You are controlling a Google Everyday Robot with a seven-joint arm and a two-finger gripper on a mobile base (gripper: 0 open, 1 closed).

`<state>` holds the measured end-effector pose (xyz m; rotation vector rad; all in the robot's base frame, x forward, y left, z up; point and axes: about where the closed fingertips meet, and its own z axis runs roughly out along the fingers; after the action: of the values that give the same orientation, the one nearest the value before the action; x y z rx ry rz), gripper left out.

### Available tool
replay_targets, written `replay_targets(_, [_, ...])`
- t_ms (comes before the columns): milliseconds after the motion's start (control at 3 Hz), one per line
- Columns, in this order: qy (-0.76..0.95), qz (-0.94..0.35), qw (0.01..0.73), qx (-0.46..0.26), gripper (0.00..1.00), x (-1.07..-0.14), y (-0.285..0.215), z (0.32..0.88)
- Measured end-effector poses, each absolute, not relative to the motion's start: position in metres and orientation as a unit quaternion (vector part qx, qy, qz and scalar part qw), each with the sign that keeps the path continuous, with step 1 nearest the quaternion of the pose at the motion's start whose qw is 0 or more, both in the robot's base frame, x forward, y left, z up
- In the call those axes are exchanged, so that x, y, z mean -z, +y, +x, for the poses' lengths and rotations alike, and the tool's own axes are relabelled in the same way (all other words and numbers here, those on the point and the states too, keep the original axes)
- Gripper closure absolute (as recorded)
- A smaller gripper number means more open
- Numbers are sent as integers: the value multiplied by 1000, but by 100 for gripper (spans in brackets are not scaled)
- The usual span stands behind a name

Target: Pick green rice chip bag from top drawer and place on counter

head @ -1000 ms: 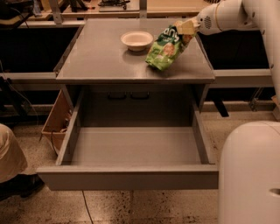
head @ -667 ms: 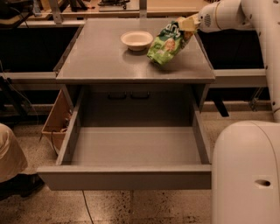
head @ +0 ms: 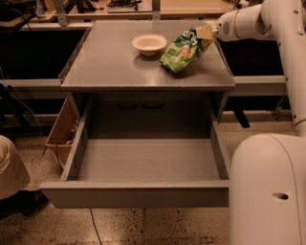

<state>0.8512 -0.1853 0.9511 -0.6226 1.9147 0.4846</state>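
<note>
- Grey and smooth, the counter (head: 105,62) tops a grey cabinet in a dim room with a speckled floor (head: 143,227).
- On the counter's right half lies the green rice chip bag (head: 184,48), tilted: its lower end rests on the surface, and its upper end is lifted toward the right rear corner.
- At that raised end sits the gripper (head: 205,32), its pale fingers opening at the bag's top edge (the fingers themselves are partly hidden by the bag).
- A white arm (head: 244,23) reaches in from the right edge to the gripper.
- Just left of the bag, close to it but apart, stands a white bowl (head: 149,44), upright.
- Below the counter the top drawer (head: 134,194) is pulled well out, with its flat floor in plain view.
- A cardboard box (head: 62,129) leans beside the drawer's left wall.
- Behind the counter runs a wooden tabletop (head: 191,5).
- The robot's white base (head: 267,191) fills the lower right corner.
</note>
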Motion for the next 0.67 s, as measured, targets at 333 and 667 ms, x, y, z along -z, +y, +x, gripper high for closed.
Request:
replay_targets(333, [801, -254, 501, -207, 36, -940, -183, 851])
replay_targets(667, [804, -255, 494, -211, 5, -934, -180, 850])
